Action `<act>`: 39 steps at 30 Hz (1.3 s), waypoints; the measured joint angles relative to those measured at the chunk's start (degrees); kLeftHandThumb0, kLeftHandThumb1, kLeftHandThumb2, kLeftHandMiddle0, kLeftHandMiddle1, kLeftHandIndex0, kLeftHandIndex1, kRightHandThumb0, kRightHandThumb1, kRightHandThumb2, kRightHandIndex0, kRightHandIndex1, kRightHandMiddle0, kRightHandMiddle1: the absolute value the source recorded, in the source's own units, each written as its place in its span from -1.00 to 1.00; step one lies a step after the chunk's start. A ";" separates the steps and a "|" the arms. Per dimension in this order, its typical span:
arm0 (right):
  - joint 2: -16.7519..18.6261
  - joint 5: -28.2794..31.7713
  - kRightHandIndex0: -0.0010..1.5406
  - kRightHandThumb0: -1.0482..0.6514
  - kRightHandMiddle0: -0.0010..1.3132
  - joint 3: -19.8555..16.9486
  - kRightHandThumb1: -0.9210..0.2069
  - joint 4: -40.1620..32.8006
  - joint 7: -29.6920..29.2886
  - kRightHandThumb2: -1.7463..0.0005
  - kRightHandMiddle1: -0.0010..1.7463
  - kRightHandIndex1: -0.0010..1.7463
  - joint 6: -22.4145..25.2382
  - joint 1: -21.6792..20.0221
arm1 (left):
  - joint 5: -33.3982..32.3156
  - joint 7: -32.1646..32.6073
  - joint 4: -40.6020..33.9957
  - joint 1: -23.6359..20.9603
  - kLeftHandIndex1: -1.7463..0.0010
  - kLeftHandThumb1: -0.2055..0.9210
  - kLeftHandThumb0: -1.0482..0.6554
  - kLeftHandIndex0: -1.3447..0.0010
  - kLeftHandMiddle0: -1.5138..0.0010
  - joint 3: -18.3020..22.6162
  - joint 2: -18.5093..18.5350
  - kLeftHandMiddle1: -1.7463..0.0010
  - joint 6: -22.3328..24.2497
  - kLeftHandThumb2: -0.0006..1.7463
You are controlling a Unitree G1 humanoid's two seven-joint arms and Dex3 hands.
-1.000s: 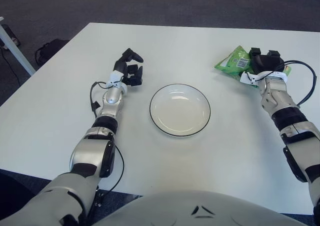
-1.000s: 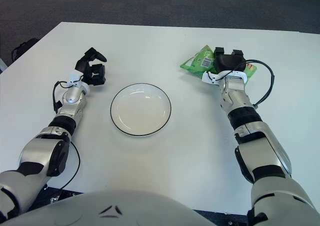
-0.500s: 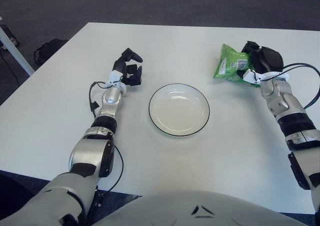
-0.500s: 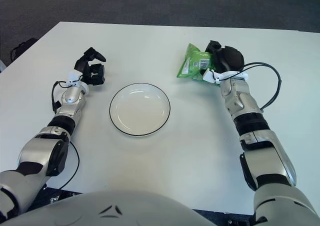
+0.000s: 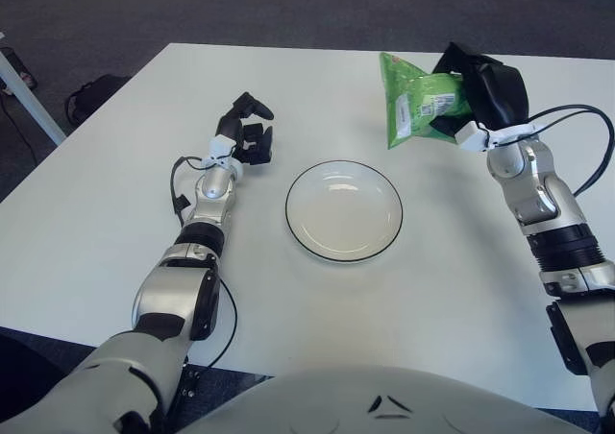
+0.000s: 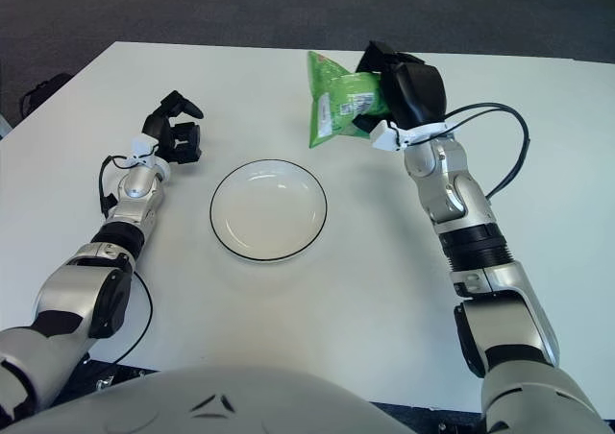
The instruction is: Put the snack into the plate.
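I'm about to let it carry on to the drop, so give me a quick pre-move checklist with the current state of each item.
1. Right hand has a grip on the green snack bag: ok, the bag hangs from its fingers.
2. Bag lifted off the white table: ok, it looks raised.
3. Bag over the plate: not ok, it shows beyond the plate's far right rim.
4. Plate empty and ready: ok.
5. Left hand out of the path: ok, it shows left of the plate.
6. Grip firm enough for the carry: cannot tell.
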 measured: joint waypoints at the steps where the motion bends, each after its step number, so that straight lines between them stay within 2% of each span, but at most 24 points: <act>1: 0.56 0.22 0.09 0.23 -0.12 0.03 0.53 -1.06 0.67 -0.82 1.00 0.89 -0.22 0.03 | -0.04 -0.05 0.03 -0.01 -1.00 0.21 -0.27 0.28 -0.59 0.04 -0.01 -1.00 0.01 0.27; 8: 3.65 2.72 0.07 0.23 -0.15 0.57 0.50 -5.09 5.89 -0.80 1.00 0.91 -1.97 0.54 | -0.44 -0.18 0.10 -0.12 -1.00 0.21 -0.27 0.27 -0.60 0.22 -0.18 -1.00 0.04 0.28; 17: 4.67 4.78 0.08 0.23 -0.13 1.51 0.53 -7.54 13.99 -0.82 1.00 0.91 -2.47 1.25 | -0.33 0.14 0.12 -0.22 -1.00 0.22 -0.27 0.28 -0.58 0.14 -0.28 -1.00 0.62 0.27; 28: 6.05 4.06 0.07 0.23 -0.12 6.30 0.54 -7.90 19.12 -0.85 1.00 0.96 -6.80 2.50 | 0.10 0.72 0.06 -0.22 -1.00 0.23 -0.27 0.29 -0.58 -0.09 -0.30 -1.00 0.65 0.26; 35: 5.42 3.92 0.05 0.23 -0.13 7.34 0.54 -8.38 23.55 -0.86 1.00 0.99 -7.88 2.92 | 0.04 0.63 0.00 -0.24 -1.00 0.21 -0.27 0.28 -0.58 -0.08 -0.48 -1.00 0.65 0.28; 39: 4.10 3.99 0.06 0.23 0.02 7.51 0.55 -9.25 26.94 -0.81 0.81 1.00 -8.26 2.91 | 0.06 0.66 -0.03 -0.24 -1.00 0.19 -0.28 0.26 -0.57 -0.08 -0.59 -1.00 0.64 0.29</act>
